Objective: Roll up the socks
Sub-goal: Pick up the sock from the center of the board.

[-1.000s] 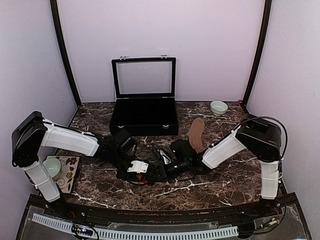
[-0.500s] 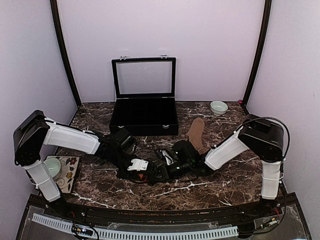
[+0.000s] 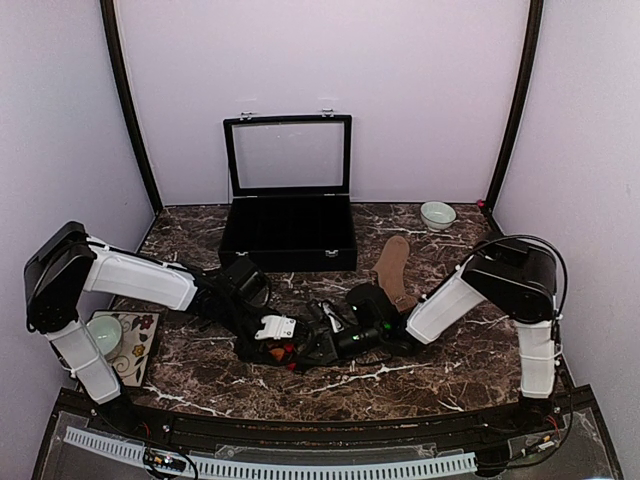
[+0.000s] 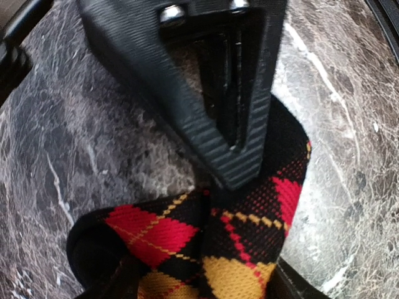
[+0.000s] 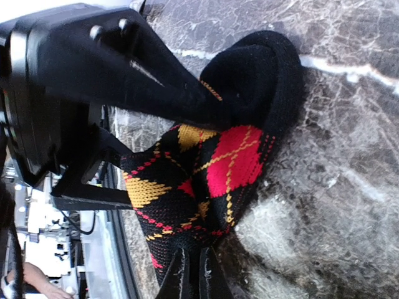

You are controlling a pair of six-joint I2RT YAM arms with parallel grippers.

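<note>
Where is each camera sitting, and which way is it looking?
Top camera: high behind the arms, facing down and forward over the table; shows the left arm and right arm.
Left wrist camera: on the left wrist, facing down past the left finger at the argyle sock.
Right wrist camera: on the right wrist, facing along the right finger at that sock.
Shared: both wrist views show the argyle sock on marble.
</note>
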